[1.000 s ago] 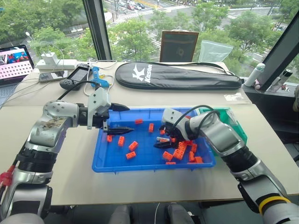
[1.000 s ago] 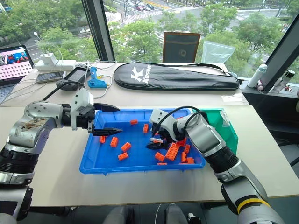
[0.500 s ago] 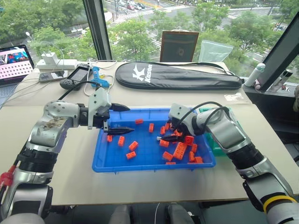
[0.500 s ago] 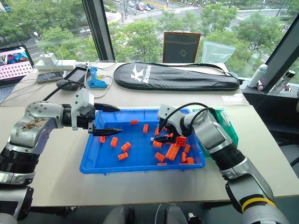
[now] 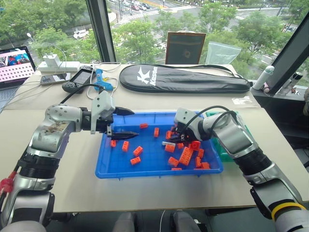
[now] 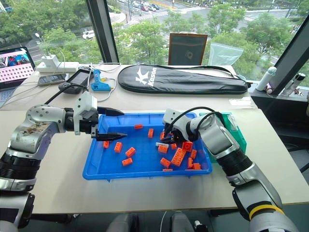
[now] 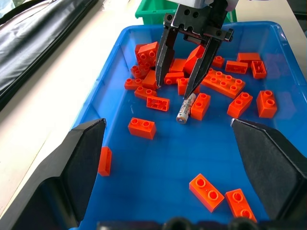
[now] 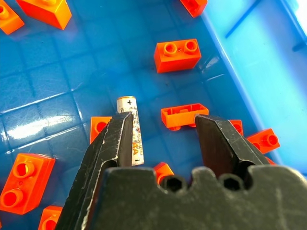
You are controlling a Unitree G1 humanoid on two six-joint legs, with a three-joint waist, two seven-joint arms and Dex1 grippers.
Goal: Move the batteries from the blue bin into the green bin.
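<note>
Batteries were few to see — one battery, slim and silver-grey, lay flat on the floor of the blue bin among scattered orange bricks. The right gripper reached down into the bin over that cluster, its two black fingers partly spread. In the right wrist view one finger lay against the side of the battery, which showed a plus mark at its far end, while the other finger stood apart from it with an orange brick beyond the gap. The battery was not pinched; it rested on the blue floor, touching the brick beside it.

The left gripper hung over the left part of the blue bin, its fingers spread wide with nothing between them, well apart from the battery.

The green bin stood just beside the blue bin's right end, mostly hidden behind the right arm — whether it held anything could not be told.

Behind the bins a black racket case lay across the table, and a laptop sat at the far left corner.
</note>
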